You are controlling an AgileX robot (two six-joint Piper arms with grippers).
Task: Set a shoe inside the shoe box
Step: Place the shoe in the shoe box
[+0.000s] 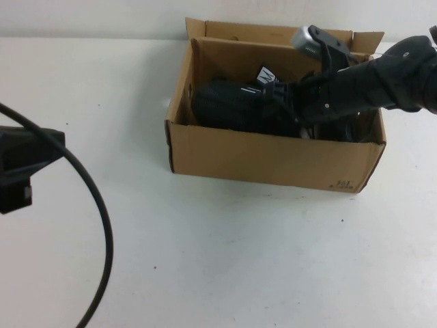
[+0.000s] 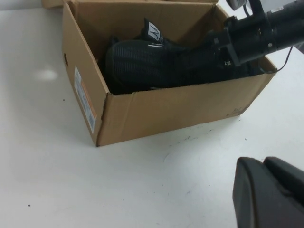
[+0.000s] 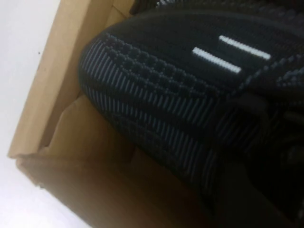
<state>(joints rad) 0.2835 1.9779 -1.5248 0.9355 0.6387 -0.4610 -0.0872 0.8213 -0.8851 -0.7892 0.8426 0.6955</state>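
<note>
Black mesh fills the right wrist view: the shoe (image 3: pixel 180 95), its silver-white dashes and knit ribbing sharp, lies against the inner cardboard wall of the shoe box (image 3: pixel 52 95) with its toe near a corner. Seen from the high view, the right gripper (image 1: pixel 290 102) reaches from the right down into the open shoe box (image 1: pixel 273 154), pressed among the dark mass of the shoe (image 1: pixel 229 102); whether its fingers clamp the sneaker or have let go cannot be told, as black hardware and black mesh merge. A white tongue label (image 1: pixel 265 74) stands up just beside the gripper. Only the left wrist view shows the box's short end, with an orange-and-white sticker (image 2: pixel 84 97), and the shoe (image 2: pixel 142 61) with its toe toward that end. The left gripper (image 1: pixel 20 167) hangs at the table's left edge, well apart from the box, a black cable (image 1: pixel 95 205) looping past it; its fingers are shut on nothing.
</note>
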